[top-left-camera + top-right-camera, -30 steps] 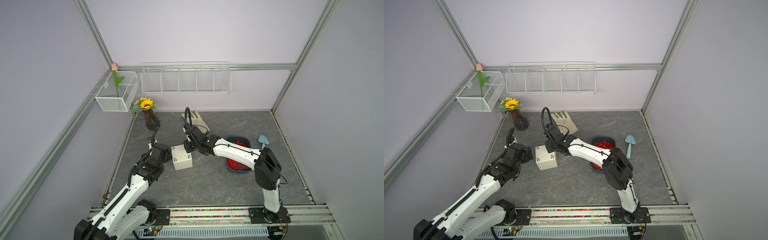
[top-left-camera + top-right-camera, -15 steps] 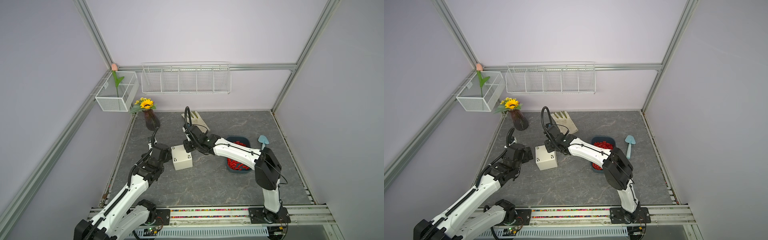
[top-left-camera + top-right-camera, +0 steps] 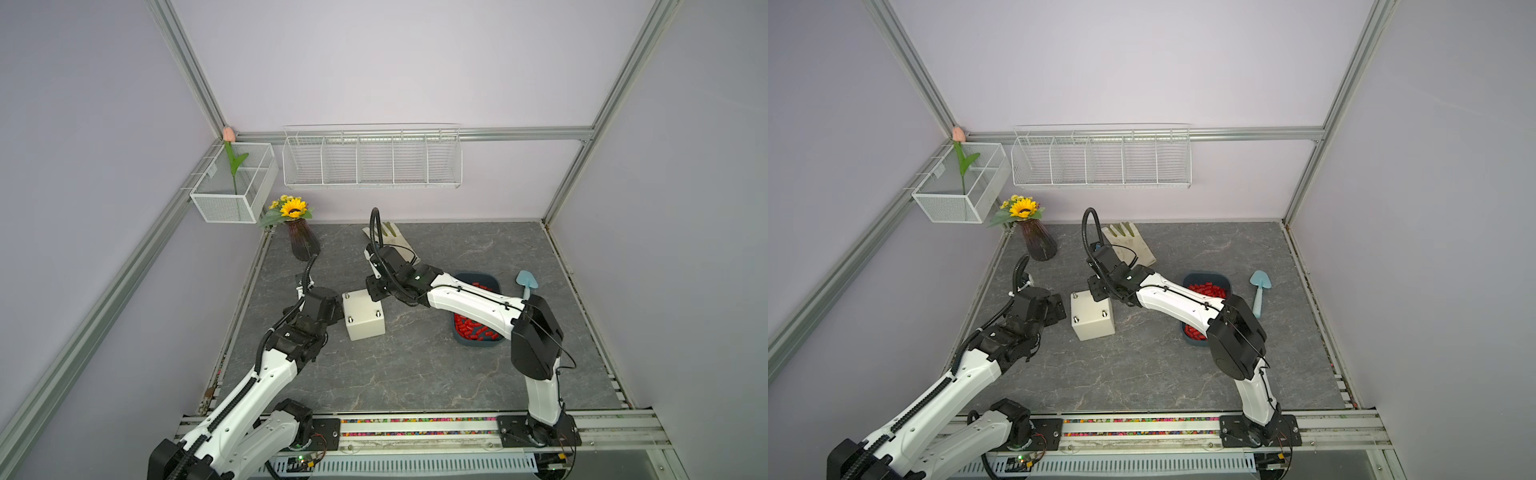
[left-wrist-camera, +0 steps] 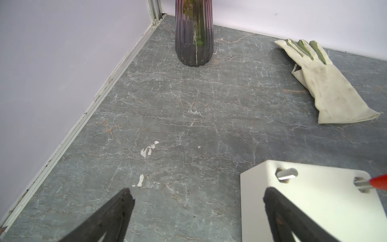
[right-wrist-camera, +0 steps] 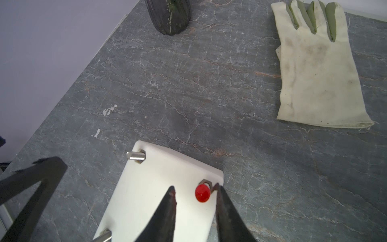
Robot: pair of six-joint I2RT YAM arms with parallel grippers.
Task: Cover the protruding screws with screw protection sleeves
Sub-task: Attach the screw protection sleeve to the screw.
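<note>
This was a robot test cell in a lab, not a lived-in room. An aluminium frame (image 3: 189, 79) boxed plain lilac walls (image 3: 395, 62) around a grey stone-patterned tabletop (image 3: 415, 365). The left arm (image 3: 270, 374) and right arm (image 3: 473, 301) were bolted to a slotted rail (image 3: 415, 430) along its front edge, with a bare circuit board (image 3: 305, 459) below. The furnishings looked like staged props — a wire basket rack (image 3: 370, 160), a sunflower vase (image 3: 303, 245), one soiled glove (image 3: 1133, 247), a blue trowel (image 3: 1261, 280).
</note>
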